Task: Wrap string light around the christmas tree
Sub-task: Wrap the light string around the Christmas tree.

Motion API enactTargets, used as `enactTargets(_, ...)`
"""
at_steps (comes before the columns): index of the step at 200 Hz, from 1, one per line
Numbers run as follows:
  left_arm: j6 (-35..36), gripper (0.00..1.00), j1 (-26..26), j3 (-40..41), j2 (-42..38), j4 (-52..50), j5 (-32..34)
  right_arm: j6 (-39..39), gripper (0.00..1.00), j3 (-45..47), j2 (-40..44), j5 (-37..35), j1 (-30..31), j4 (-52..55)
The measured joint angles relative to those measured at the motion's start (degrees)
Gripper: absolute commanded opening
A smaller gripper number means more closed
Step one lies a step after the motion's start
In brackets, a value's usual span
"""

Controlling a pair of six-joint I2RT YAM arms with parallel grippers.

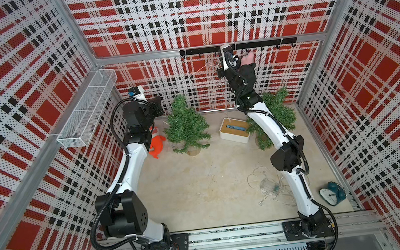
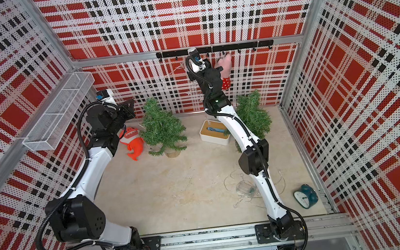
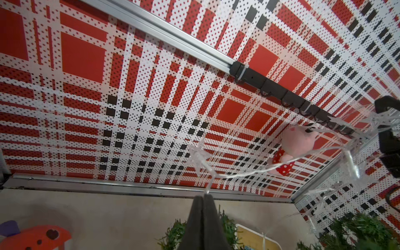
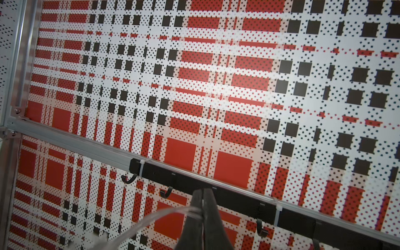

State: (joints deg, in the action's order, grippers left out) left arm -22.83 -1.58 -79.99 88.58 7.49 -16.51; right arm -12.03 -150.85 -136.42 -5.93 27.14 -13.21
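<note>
Two small green christmas trees stand at the back of the floor: one [image 1: 186,127] in the middle, the other [image 1: 277,112] partly behind my right arm. The string light is a clear wire with star-shaped bulbs [image 3: 198,154]. My left gripper [image 3: 204,195] is shut on the wire, beside and above the middle tree in both top views [image 1: 157,104]. My right gripper [image 4: 203,193] is shut on the wire too, raised high at the hook rail [image 4: 238,194]. The wire sags between the two grippers. The remaining wire and its clear battery pack [image 1: 271,186] lie on the floor by the right arm.
A pink plush [image 2: 224,64] hangs from the hook rail [image 1: 236,47] next to the right wrist. An orange plush [image 1: 156,145] lies left of the middle tree; a white box [image 1: 235,129] sits between the trees. A teal alarm clock [image 1: 331,193] stands front right. A wire basket [image 1: 88,112] hangs on the left wall.
</note>
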Motion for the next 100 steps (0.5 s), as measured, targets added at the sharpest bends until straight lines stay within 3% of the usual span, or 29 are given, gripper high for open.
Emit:
enactTargets(68,4.28,0.0,0.7,-17.07,13.68,-5.79,0.24,2.27,0.0,2.14,-1.79,-0.66,-1.4,0.07)
enactTargets(100,5.86,0.0,2.32,-20.31,19.8,-8.9,-0.5,1.57,0.0,5.97,-1.79,-1.9,-1.62,1.53)
